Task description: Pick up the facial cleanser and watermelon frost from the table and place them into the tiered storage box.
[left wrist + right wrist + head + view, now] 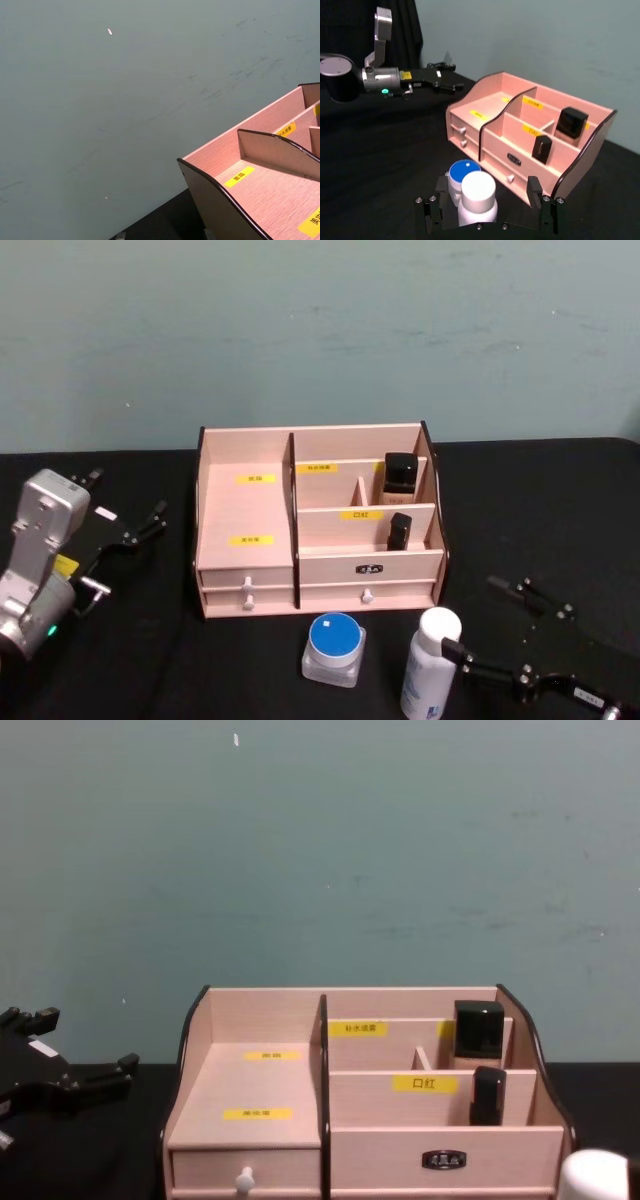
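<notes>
The facial cleanser (430, 665), a white bottle with a white cap (478, 190), stands upright at the table's front right. Left of it sits the watermelon frost (334, 645), a small clear jar with a blue lid (464, 171). Behind both stands the tiered storage box (245, 510), light wood with yellow labels and white-knobbed drawers. My right gripper (472, 616) is open just right of the cleanser, with its nearer fingertip at the bottle's neck. In the right wrist view the cap sits between the two fingers (547, 212). My left gripper (128, 492) hangs open left of the box, holding nothing.
Two black containers (400, 472) (400, 530) stand in the box's right-hand compartments; its left tiers (280, 200) are bare. A teal wall rises close behind the box. Black cloth covers the table (560, 510).
</notes>
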